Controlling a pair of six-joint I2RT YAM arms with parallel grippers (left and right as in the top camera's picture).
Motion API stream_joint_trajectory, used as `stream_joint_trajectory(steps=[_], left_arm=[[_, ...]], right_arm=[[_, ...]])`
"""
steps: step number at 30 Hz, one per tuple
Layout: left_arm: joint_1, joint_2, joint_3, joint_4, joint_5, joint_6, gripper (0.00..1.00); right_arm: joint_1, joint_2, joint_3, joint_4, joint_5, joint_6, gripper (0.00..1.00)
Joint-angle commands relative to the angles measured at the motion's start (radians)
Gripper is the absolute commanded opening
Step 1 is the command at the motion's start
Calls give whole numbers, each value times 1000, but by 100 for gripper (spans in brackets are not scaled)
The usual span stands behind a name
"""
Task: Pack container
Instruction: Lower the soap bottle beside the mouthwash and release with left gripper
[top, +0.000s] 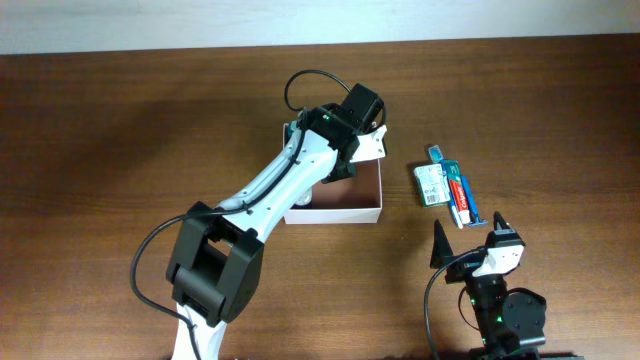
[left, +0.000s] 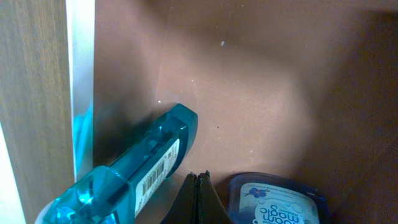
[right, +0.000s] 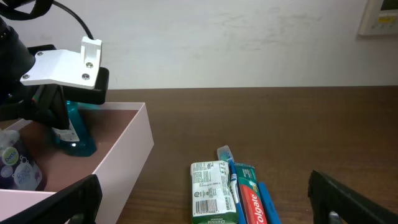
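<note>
Left wrist: inside container (left: 261, 74), teal bottle (left: 143, 168) along the white wall, blue bottle (left: 273, 202) beside, left pincer (left: 199, 186) pressed together between them; right pincer (right: 202, 193) spread wide.

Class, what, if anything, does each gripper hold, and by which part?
Nothing. Left gripper, jaws shut empty beside the teal bottle in the container; right gripper open, empty.

Overhead downward, all three views share container (top: 335, 214)
</note>
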Motion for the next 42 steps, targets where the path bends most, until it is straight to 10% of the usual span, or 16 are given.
stream_joint_trajectory(steps=[1,42], left_arm=[[6,8,12,1,-13,68,0],[50,8,12,61,-12,118,0]], right_arm=[[-9,-3,-5,-5,-9,8,99],[-9,-3,-5,-5,-9,8,99]])
